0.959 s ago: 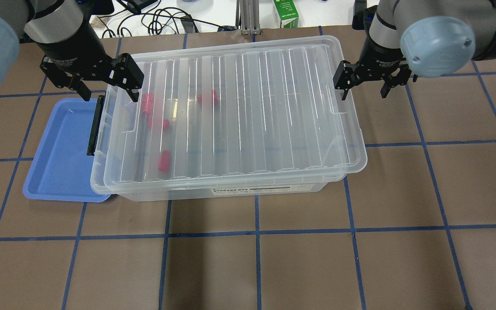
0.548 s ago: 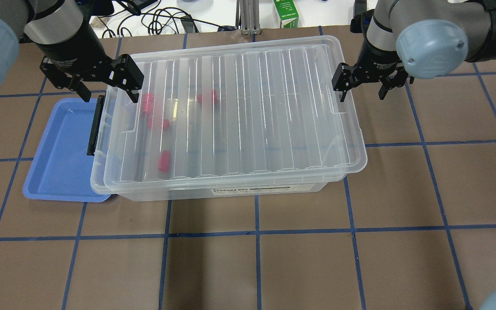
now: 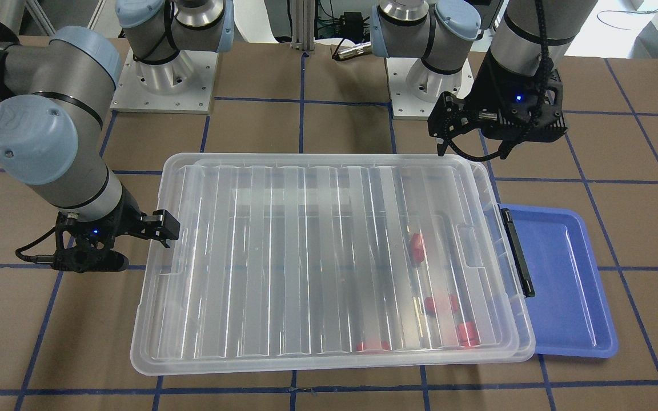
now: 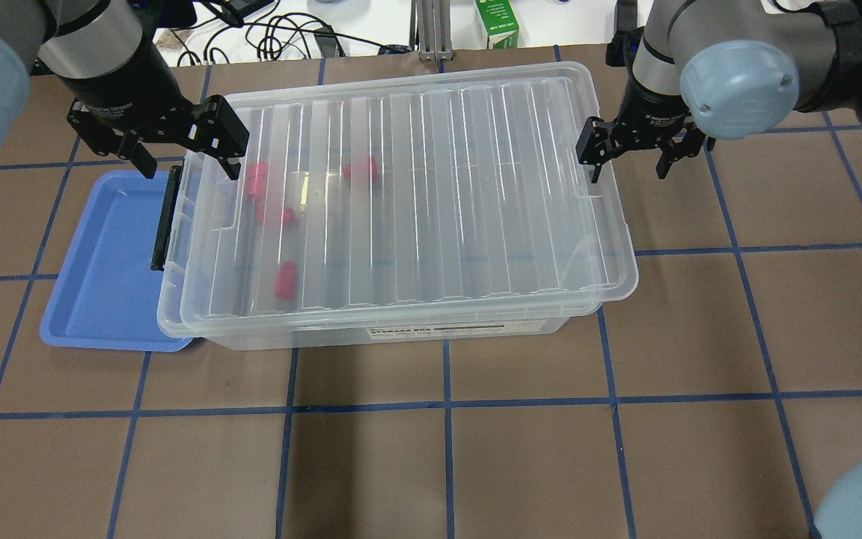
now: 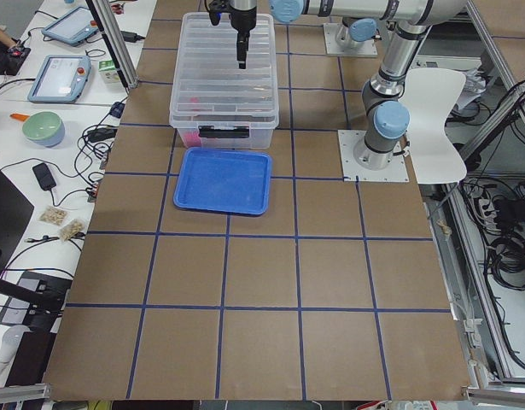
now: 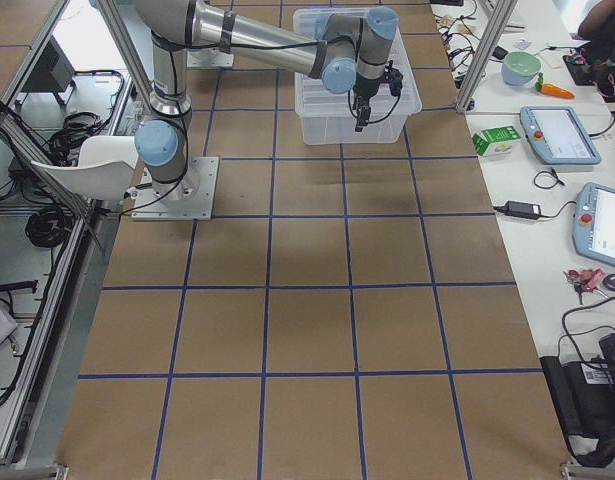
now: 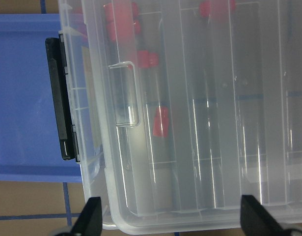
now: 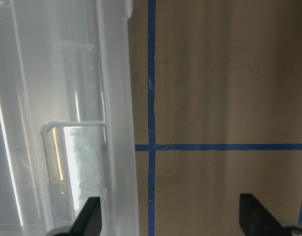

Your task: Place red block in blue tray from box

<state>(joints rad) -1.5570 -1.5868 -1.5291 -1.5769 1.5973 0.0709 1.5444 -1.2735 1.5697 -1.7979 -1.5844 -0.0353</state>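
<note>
I see a brown table (image 5: pixel 330 282) gridded with blue tape (image 4: pixel 446 404), a white chair (image 5: pixel 437 120) just beside one long edge, and a white bench (image 6: pixel 547 250) along the opposite edge carrying cables (image 4: pixel 281 34), tablets (image 6: pixel 559 135) and a green carton (image 6: pixel 495 140).

right gripper (image 4: pixel 628 171) has drifted a little toward the short end of the box (image 4: pixel 401 318) and slightly down-frame in the overhead view. Its inner finger (image 4: pixel 592 159) now sits a shade further in over the rim. Arm behind it swung the same way (elbow cap (image 4: pixel 734 90) slid toward the box, second joint cap (image 4: pixel 861 494) has come further into the lower right corner).
</note>
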